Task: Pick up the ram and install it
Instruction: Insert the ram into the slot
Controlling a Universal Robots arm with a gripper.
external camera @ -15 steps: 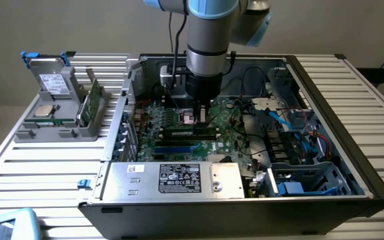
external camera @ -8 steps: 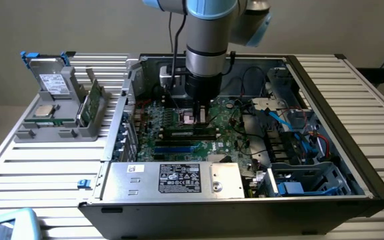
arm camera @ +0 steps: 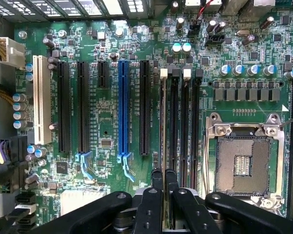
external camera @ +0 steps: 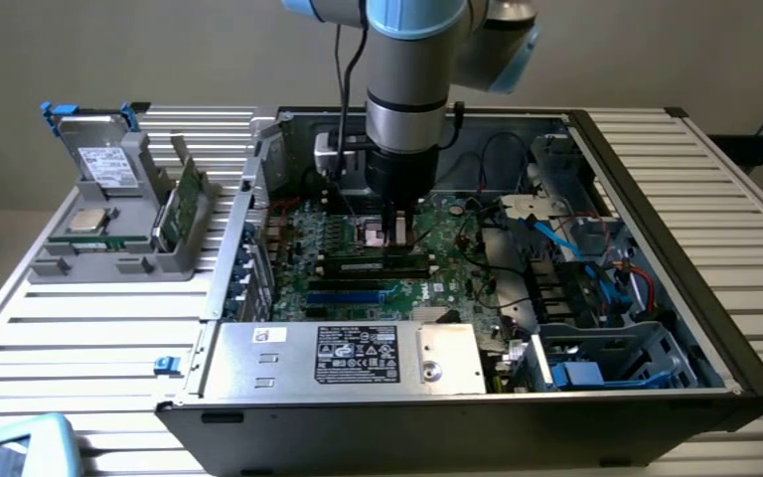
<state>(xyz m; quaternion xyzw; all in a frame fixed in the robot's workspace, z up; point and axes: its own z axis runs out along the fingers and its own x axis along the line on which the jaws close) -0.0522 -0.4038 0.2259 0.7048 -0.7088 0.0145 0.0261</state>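
A light grey table of long metal slats [external camera: 76, 338] carries everything. A large black computer case with its side panel off [external camera: 488, 422] lies flat on the slats, across the middle and the exterior view's right. Just beside it, on the exterior view's left, stands a grey plastic parts holder [external camera: 116, 263]. A pale blue flat object [external camera: 11, 447] rests at the near corner, cut off by the picture's edge.

Silver-grey cylindrical arm [external camera: 401, 109] with pale blue joint caps [external camera: 415, 15], black cable [external camera: 343, 79] alongside; black gripper [arm camera: 164, 181] linkages with round pivot pins
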